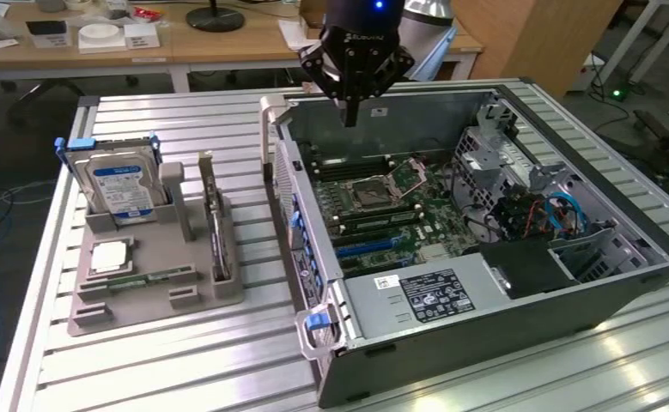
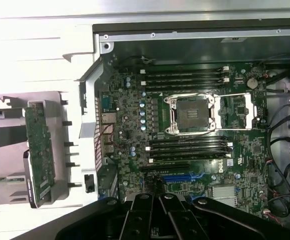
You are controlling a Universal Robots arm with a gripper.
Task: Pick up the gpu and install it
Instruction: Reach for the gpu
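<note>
The gpu stands on edge in a slot of the grey holder on the exterior view's left; in the wrist view the gpu shows as a long green board with a metal strip. My gripper hangs over the open computer case, above the left part of the motherboard and well to the right of the card. Its fingers are shut together and hold nothing. In the wrist view the gripper points down over the motherboard near the blue expansion slot.
The holder also carries a blue-labelled hard drive, a processor and a green memory stick. Inside the case are a power supply, cables and a drive cage. The case's raised side wall stands between holder and motherboard.
</note>
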